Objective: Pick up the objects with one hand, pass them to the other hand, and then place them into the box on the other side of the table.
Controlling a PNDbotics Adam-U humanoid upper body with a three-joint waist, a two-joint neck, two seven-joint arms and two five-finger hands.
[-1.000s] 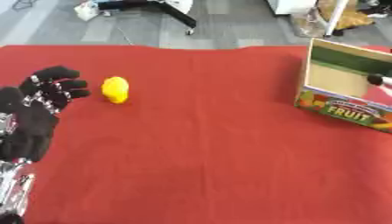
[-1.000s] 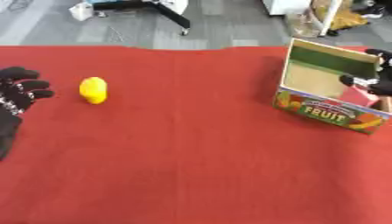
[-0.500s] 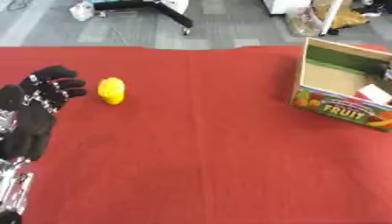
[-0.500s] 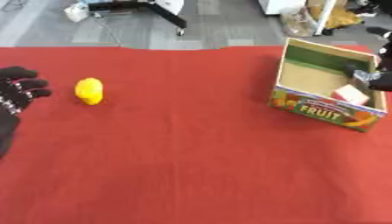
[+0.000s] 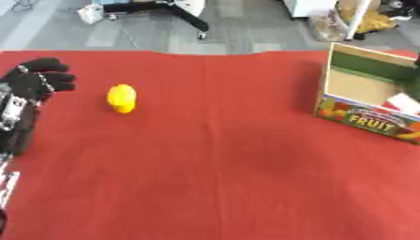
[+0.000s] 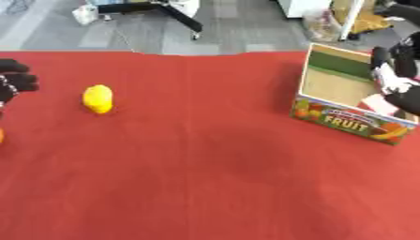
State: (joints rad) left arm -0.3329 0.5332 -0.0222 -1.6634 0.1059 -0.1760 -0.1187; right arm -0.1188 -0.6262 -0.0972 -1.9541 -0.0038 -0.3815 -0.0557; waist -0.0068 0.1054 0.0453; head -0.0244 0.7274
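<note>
A yellow lemon (image 5: 121,97) lies on the red cloth at the left. My left hand (image 5: 34,83) hovers just left of it, open with relaxed fingers, and does not touch it. The cardboard fruit box (image 6: 348,119) stands at the right with its top open. A pale pink and white thing (image 6: 377,101) lies inside it. My right hand (image 6: 400,75) hovers over the box's right side at the view's edge, partly cut off. Its fingers look relaxed and hold nothing that I can make out.
The red cloth (image 5: 221,168) covers the whole table. A small orange thing (image 6: 2,136) peeks in at the left edge. Beyond the far edge are grey floor, a chair base (image 5: 176,9) and yellow bags (image 5: 373,18).
My right hand has risen clearly over the box while the pale thing stays inside. The lemon has not moved, and my left hand has moved a little left, away from it; the view has shifted slightly.
</note>
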